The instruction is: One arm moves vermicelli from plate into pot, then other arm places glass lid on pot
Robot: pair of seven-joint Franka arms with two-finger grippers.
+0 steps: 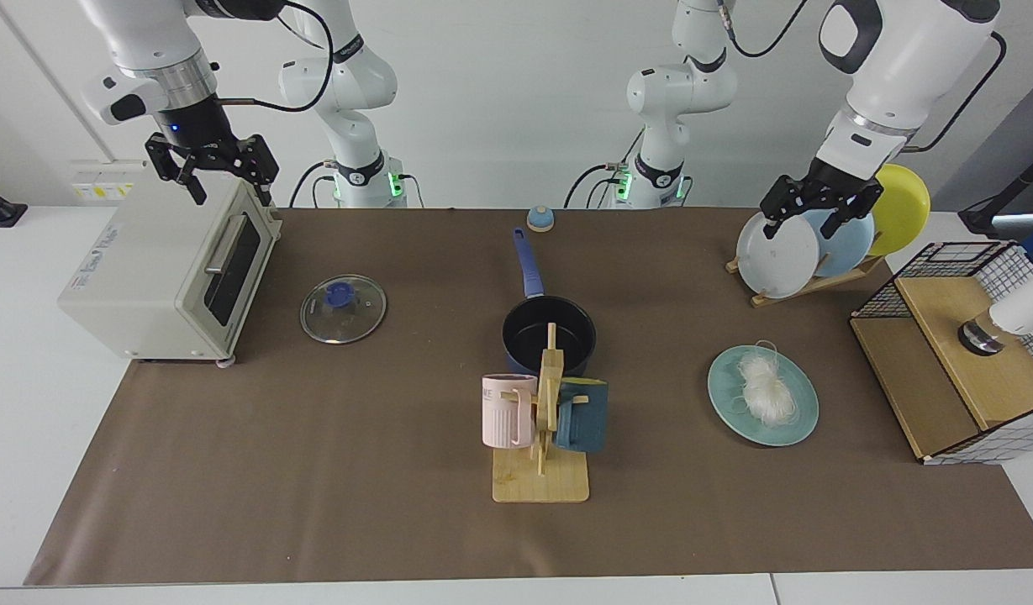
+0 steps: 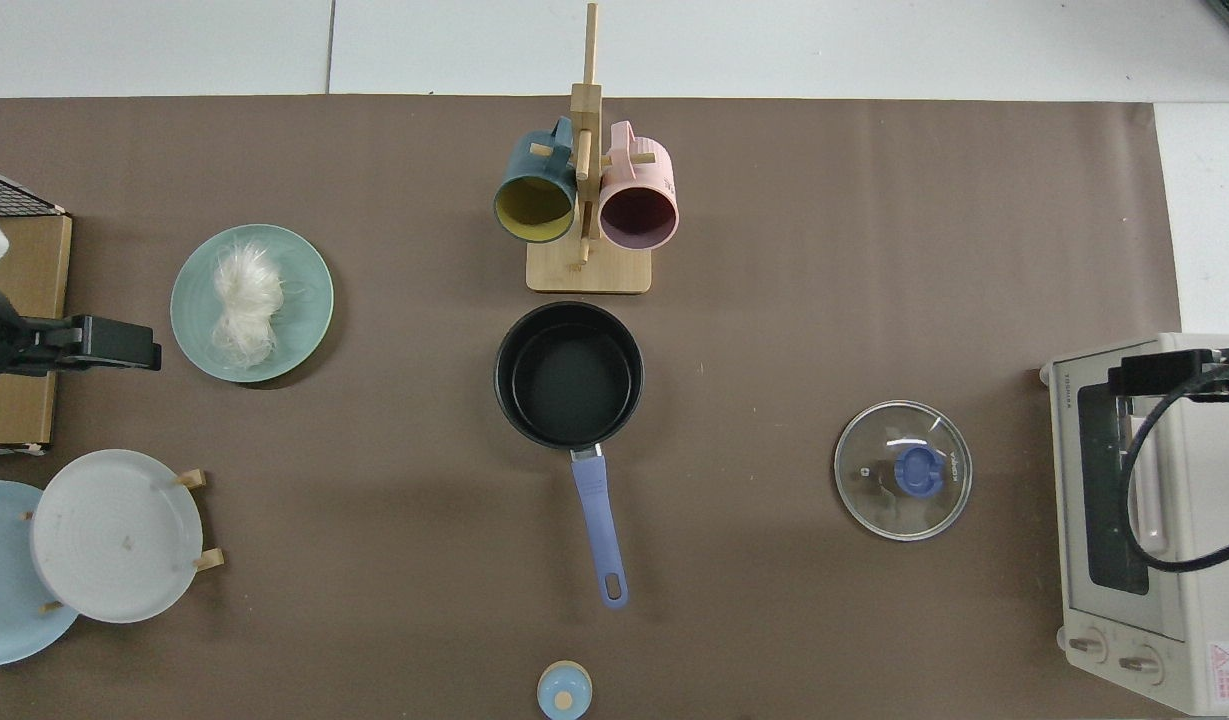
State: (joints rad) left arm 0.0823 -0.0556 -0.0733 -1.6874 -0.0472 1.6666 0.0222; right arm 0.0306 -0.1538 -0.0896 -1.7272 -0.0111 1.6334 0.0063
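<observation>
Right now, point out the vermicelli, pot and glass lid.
vermicelli (image 1: 766, 388): facing view, middle of the bundle on the teal plate.
pot (image 2: 568, 378): top view, bare black floor inside.
glass lid (image 1: 341, 294): facing view, blue knob at its centre.

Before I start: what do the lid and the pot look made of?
The glass lid looks like clear glass with a thin metal rim and a blue, probably plastic, knob; the mat shows through it. The pot looks like metal, matte black inside, possibly non-stick.
</observation>
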